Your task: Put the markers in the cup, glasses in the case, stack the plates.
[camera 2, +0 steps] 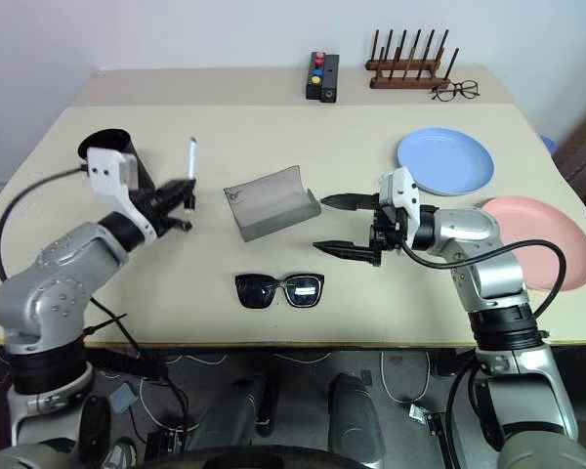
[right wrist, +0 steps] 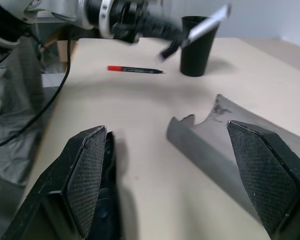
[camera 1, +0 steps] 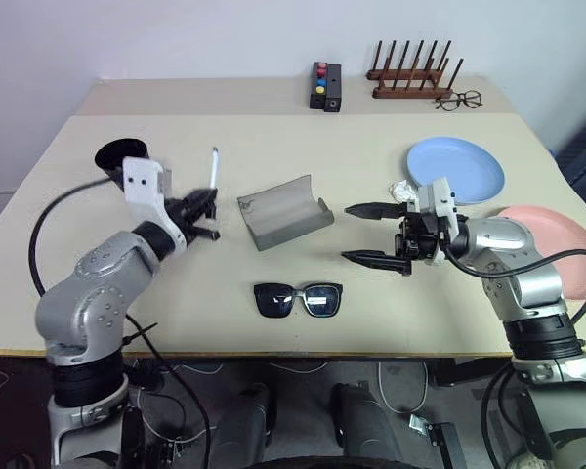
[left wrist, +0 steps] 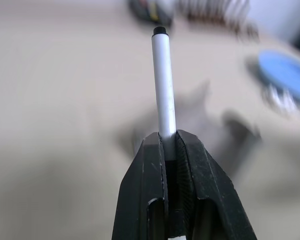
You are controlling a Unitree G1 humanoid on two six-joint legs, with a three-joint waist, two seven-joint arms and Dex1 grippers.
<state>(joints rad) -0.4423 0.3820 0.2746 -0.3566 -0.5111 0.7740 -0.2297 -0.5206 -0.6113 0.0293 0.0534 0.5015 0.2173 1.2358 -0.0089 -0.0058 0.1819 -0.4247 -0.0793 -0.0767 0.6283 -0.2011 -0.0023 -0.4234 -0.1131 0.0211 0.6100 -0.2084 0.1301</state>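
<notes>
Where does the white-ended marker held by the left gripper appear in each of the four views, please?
Left eye view: white-ended marker stands up from the left gripper, right of the cup.
Right eye view: marker, again right of the cup.
Left wrist view: marker rises centrally from the shut fingers.
Right wrist view: marker slants before the cup.
Shared landmark: the open case.

The left gripper [camera 1: 207, 213] is raised above the table, its two black fingers [left wrist: 150, 200] pressed tight on a marker [left wrist: 163, 85] that sticks out beyond the tips. The right gripper [camera 1: 369, 234] points sideways toward the left arm, jaws wide apart, holding nothing.
</notes>
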